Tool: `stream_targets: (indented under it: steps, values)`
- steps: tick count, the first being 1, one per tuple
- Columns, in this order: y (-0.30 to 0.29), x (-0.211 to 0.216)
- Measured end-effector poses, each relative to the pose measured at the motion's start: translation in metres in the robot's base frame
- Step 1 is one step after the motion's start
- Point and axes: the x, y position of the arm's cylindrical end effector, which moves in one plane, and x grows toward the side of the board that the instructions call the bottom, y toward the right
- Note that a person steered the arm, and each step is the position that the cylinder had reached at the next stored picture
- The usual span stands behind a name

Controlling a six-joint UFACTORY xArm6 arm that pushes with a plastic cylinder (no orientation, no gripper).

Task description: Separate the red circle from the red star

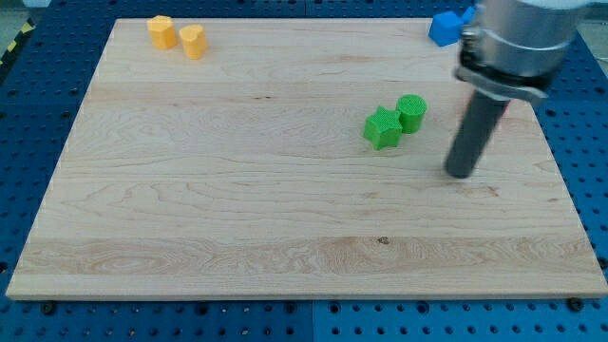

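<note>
Meanwhile, my tip (460, 173) rests on the bench (237, 209) at the view's right, near the green star (382, 128) and green circle (411, 111), which touch | red circle, red star: not visible, possibly behind the arm | no jaws, only a rod | 2 yellow blocks (177, 36) top left, blue blocks (445, 27) top right, clear of the tip.

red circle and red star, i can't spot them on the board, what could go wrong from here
1. Neither red block shows clearly; only a reddish sliver peeks beside the rod, so my tip may push blind.
2. The green star and green circle sit touching, just to the view's left of my tip; a leftward sweep could scatter them.
3. The blue blocks lie at the board's top edge and could be knocked off.
</note>
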Motion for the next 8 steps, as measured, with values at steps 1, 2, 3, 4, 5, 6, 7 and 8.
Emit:
stream_targets:
  steps: [1,2,3,4,5,6,7,8]
  values:
    - [0.058,-0.027]
    - [0.118,-0.058]
    - [0.139,-0.093]
    - [0.124,-0.142]
    - [0.12,-0.144]
    - [0.093,-0.138]
    - [0.055,-0.129]
    - [0.018,-0.128]
